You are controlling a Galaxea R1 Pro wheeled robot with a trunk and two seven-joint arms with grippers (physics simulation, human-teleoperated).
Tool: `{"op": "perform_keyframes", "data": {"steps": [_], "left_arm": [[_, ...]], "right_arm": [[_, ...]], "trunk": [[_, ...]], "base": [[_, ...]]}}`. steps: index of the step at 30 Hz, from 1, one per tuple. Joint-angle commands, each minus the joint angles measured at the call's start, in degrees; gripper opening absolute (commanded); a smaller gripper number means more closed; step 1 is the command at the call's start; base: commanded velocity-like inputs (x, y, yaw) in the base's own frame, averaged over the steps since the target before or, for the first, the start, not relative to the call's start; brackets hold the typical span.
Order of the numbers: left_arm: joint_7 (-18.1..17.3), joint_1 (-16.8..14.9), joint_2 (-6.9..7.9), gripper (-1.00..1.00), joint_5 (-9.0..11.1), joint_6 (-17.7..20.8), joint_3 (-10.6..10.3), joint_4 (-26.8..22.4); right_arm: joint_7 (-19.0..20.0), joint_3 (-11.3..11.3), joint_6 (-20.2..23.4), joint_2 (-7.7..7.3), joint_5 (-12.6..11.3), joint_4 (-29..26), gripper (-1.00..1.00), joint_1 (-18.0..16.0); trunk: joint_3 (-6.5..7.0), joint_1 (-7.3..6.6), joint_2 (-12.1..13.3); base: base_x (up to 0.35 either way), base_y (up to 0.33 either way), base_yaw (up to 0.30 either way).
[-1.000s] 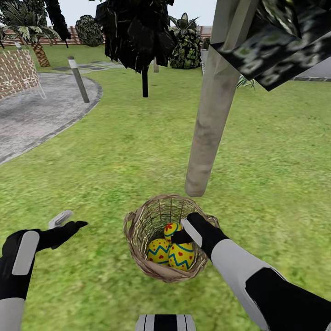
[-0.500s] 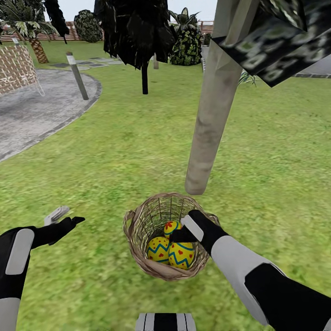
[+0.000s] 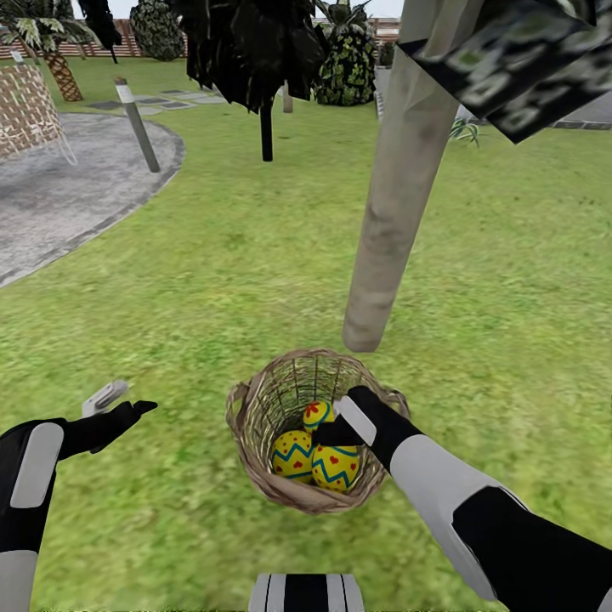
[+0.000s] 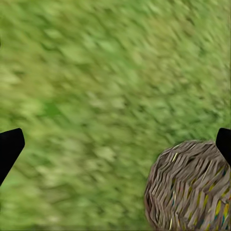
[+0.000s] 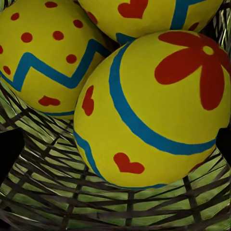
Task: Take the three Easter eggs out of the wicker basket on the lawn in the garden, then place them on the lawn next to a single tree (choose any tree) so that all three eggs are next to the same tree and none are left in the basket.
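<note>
Camera tilted down; right hand [image 3: 327, 432] wide around egg [image 3: 318, 414], basket [image 3: 255, 463] on lawn [image 3: 212, 280].

At lower centre we see the basket [image 3: 255, 425] on the lawn [image 3: 212, 280], three eggs [image 3: 293, 455] inside it, the tree [image 3: 382, 229] just behind it, the patio [image 3: 59, 204] upper left.

Easter eggs [image 3: 316, 446]: yellow; blue zigzag and curved bands; red dots, hearts, one flower. Wicker basket [image 3: 255, 442]: brown open weave, paler strands. Lawn [image 3: 212, 280]: green, yellowish patches. Tree [image 3: 387, 204]: grey-beige trunk, black-green leaf planes. Patio [image 3: 59, 195]: grey. Right gripper [image 3: 336, 429]: black, white panel.
</note>
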Motion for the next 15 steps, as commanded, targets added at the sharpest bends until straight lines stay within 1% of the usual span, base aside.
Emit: {"op": "perform_keyframes", "data": {"steps": [1,4,6,11,15], "left_arm": [[0.6,0.0,0.02,1.00,0.6,0.2,0.0,-0.1],[0.6,0.0,0.00,1.00,0.6,0.2,0.0,-0.1],[0.6,0.0,0.00,1.00,0.6,0.2,0.0,-0.1],[0.5,0.0,0.02,1.00,0.6,0.2,0.0,-0.1],[0.5,0.0,0.01,1.00,0.6,0.2,0.0,-0.1]], "right_arm": [[-0.5,0.3,0.1,0.00,-0.5,0.0,1.00,0.0],[-0.6,0.3,-0.1,0.00,-0.4,0.0,1.00,0.0],[-0.7,0.3,-0.2,0.00,-0.3,0.0,1.00,0.0],[-1.0,0.3,-0.4,0.00,-0.2,0.0,1.00,0.0],[-1.1,0.3,-0.4,0.00,-0.2,0.0,1.00,0.0]], "trunk": [[-0.27,0.01,0.0],[-0.27,0.01,0.0],[-0.71,0.06,-0.1],[-0.71,0.06,-0.1],[-1.60,0.17,-0.1]], "base": [[0.000,0.000,0.000],[0.000,0.000,0.000],[0.000,0.000,0.000],[0.000,0.000,0.000],[0.000,0.000,0.000]]}}
